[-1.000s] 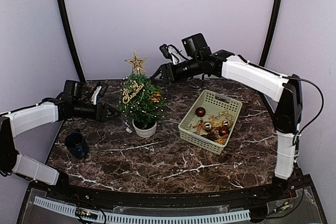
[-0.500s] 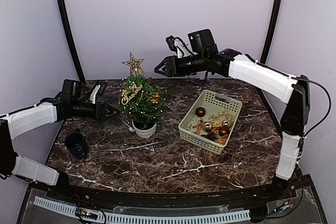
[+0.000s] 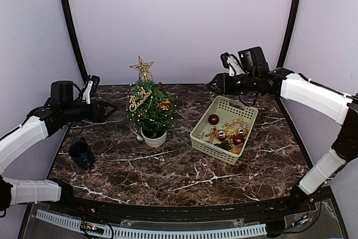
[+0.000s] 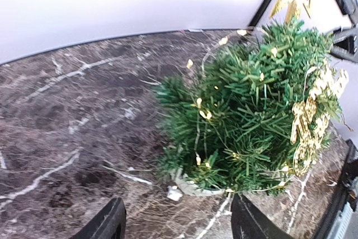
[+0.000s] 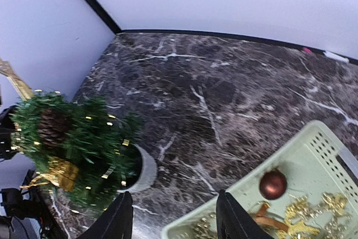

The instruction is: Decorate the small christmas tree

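Note:
The small christmas tree (image 3: 150, 111) stands in its white pot (image 3: 154, 137) at the left middle of the marble table, with a gold star (image 3: 144, 66) on top, a gold sign and a gold ornament (image 3: 165, 104). My left gripper (image 3: 109, 110) hovers left of the tree, open and empty; in the left wrist view the tree (image 4: 251, 110) lies ahead of that gripper (image 4: 176, 216). My right gripper (image 3: 212, 84) hangs open and empty above the far end of the beige basket (image 3: 207, 148). The right wrist view shows the tree (image 5: 72, 138), its pine cone (image 5: 53, 127) and the right gripper (image 5: 174, 211).
The basket (image 5: 321, 144) holds a red ball (image 5: 273, 184), more red balls and gold trimmings. A dark blue cup (image 3: 81, 154) sits near the table's left edge. Black frame posts and a pale wall close off the back.
My right arm has swung back to the right, from beside the tree's top to over the basket's far end. My left gripper has drawn back leftward from the tree.

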Controlling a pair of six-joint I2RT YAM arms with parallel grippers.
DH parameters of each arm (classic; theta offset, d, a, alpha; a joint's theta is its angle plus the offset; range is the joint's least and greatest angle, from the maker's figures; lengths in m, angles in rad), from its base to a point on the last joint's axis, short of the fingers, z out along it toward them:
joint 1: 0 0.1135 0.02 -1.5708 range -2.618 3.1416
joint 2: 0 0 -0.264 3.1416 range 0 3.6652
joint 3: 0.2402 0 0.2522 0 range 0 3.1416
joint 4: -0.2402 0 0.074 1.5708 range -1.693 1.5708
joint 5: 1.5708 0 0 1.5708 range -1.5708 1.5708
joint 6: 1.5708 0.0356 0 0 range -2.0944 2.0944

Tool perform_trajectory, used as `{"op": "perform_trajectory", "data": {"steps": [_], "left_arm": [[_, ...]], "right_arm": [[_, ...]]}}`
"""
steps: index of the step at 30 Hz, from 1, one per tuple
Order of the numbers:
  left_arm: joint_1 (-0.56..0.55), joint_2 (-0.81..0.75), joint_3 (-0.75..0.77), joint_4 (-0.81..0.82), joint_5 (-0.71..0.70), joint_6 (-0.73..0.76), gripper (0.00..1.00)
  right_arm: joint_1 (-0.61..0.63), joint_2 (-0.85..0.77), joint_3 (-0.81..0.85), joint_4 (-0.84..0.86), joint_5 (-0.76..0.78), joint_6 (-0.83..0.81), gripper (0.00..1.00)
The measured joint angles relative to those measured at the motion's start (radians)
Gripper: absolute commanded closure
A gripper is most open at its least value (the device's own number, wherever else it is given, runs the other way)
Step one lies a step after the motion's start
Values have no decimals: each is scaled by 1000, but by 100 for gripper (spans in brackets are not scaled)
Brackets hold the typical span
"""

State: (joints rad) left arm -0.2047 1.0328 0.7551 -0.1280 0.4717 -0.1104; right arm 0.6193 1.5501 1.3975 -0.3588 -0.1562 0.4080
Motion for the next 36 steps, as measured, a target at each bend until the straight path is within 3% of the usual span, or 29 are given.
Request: {"op": "perform_trajectory", "data": {"steps": [5,9,22,36], "left_arm": [[2,-58,-4,0,-95,23,33],[4,-65,-4,-1,-146,39,33],[5,-52,-5,-2,-177,53,33],[5,-37,-5,-2,-173,55,33]], "right_arm": [[-93,-12,-171,-21,25,9,50],[-108,70,-192,-58,58,-12,54],[-87,405,20,-153,79,-158,62],[5,467,69,-292,167,-251,64]]}}
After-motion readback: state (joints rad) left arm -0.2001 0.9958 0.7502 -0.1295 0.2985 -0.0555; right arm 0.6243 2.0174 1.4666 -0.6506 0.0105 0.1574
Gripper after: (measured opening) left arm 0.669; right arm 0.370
